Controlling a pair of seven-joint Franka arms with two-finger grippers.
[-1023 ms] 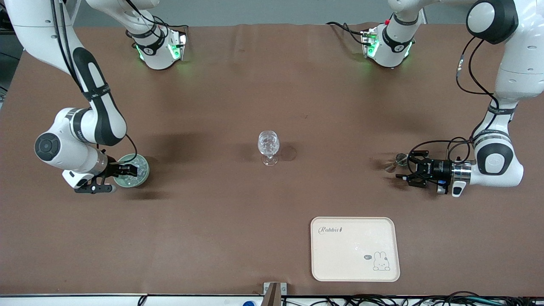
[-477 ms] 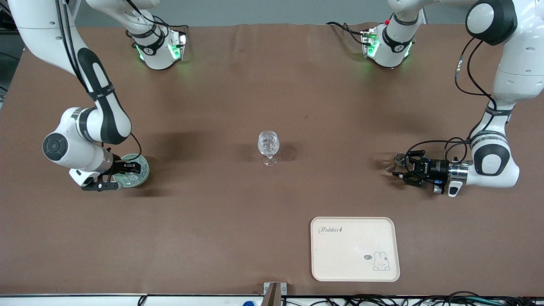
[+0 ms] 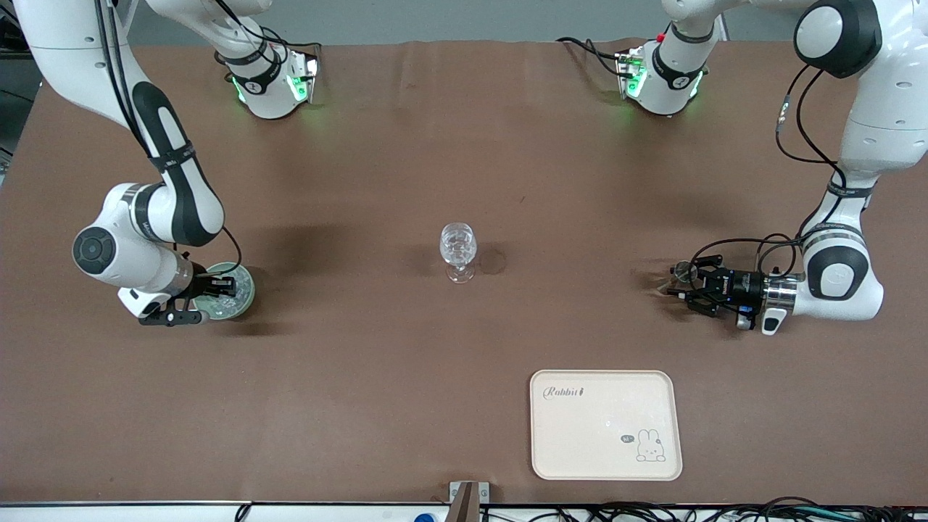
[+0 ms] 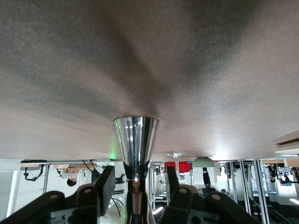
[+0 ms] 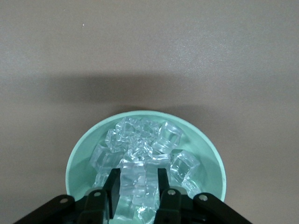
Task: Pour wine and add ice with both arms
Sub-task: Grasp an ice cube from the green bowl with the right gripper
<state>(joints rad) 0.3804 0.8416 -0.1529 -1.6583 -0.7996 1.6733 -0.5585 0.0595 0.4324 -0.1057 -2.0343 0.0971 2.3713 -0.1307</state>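
A clear stemmed glass (image 3: 458, 250) stands at the middle of the table. At the right arm's end, a pale green bowl (image 3: 245, 291) (image 5: 79, 158) is heaped with ice (image 5: 140, 140). My right gripper (image 3: 221, 288) (image 5: 137, 189) reaches into the bowl, and its fingers are still open, closing around the ice. At the left arm's end stands a shiny metal measuring cup (image 3: 681, 272) (image 4: 136, 140). My left gripper (image 3: 676, 283) (image 4: 138, 184) lies level around the cup's narrow waist, open, with a gap on each side. No wine shows.
A cream tray (image 3: 605, 424) with a rabbit drawing lies near the table's front edge, nearer to the camera than the measuring cup. Brown cloth covers the table. Both arm bases (image 3: 272, 80) stand along the edge farthest from the camera.
Both grippers' fingers have drawn closer together. The left gripper has slid forward around the metal cup. The right gripper has settled a little into the ice bowl.
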